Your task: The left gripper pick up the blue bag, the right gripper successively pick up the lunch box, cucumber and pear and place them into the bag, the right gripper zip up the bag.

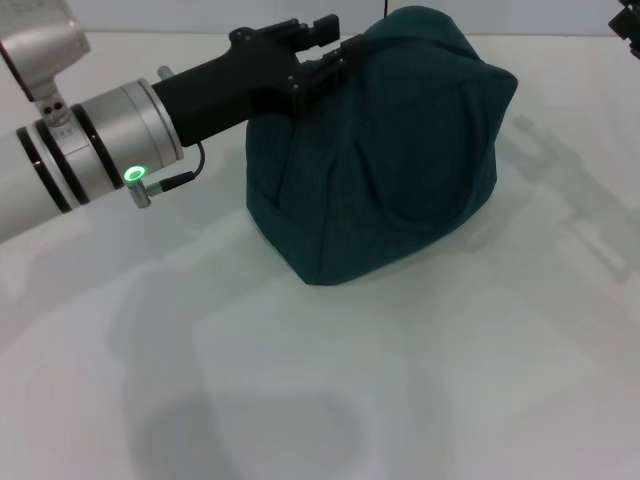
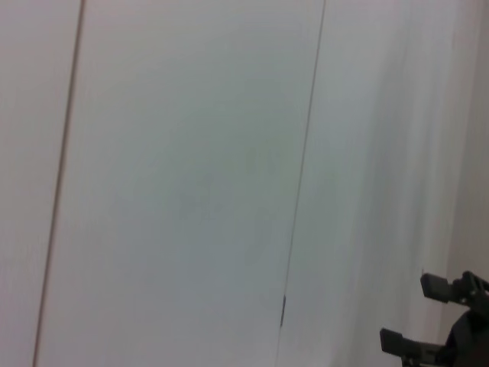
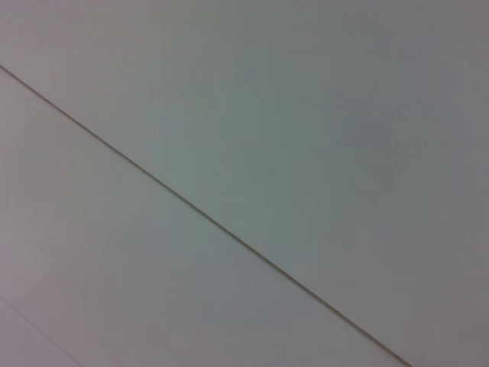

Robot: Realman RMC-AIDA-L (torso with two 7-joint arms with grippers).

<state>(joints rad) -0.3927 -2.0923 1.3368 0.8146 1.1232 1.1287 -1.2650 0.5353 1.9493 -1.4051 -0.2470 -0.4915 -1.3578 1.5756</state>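
The blue bag is a matt, soft woven cloth, creased into broad folds beneath the left gripper. That gripper looks like matt black hard plastic, and behind its jaws the arm's cuff is smooth brushed silver metal with a slight sheen (a small green light glows on it). The table is a smooth white surface, faintly glossy.

Smooth white tabletop with soft grey shadows; pale wall panels split by thin seams.
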